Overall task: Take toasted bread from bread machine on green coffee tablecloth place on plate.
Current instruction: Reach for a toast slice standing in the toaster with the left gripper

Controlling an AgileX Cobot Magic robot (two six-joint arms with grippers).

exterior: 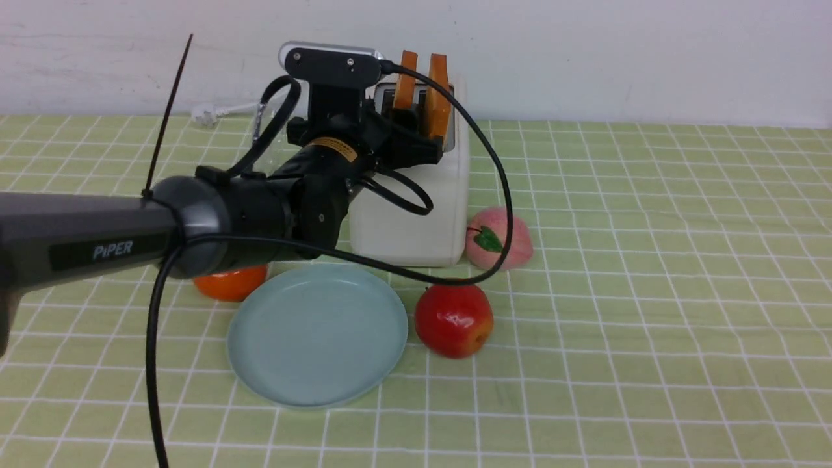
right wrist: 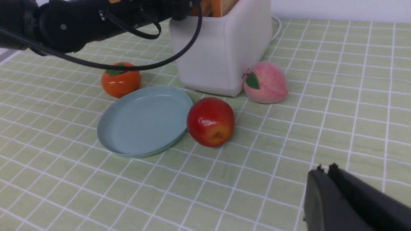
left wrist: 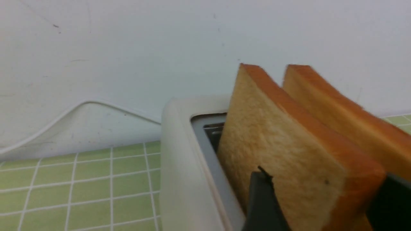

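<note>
Over the green tablecloth [exterior: 650,260], the left fingers [left wrist: 261,205] straddle, open, one toast slice [left wrist: 279,150] standing in the bread machine [exterior: 416,227]; next they should pinch and lift it toward the plate [exterior: 318,338], right fingers [right wrist: 340,199] closed.

Left arm [exterior: 78,237]: dark grey tube link, black strip with white "PiPER" lettering [exterior: 112,250], rounded grey collar [exterior: 188,211], then black wrist housings. Yellow-orange label band [exterior: 333,148] round the wrist. Black camera bracket [exterior: 335,65] on top, two silver screws, pale rounded housing behind it. Thick black cable [exterior: 502,195] loops wide; a shorter black loop sits under the wrist. Thin black zip-tie tail [exterior: 169,104] sticks off the collar. Left gripper [left wrist: 326,175]: flat matte dark-grey fingers [left wrist: 261,202], small burr at one tip. Right gripper [right wrist: 326,168]: matte black, blocky, tiny nubs at tips.
</note>
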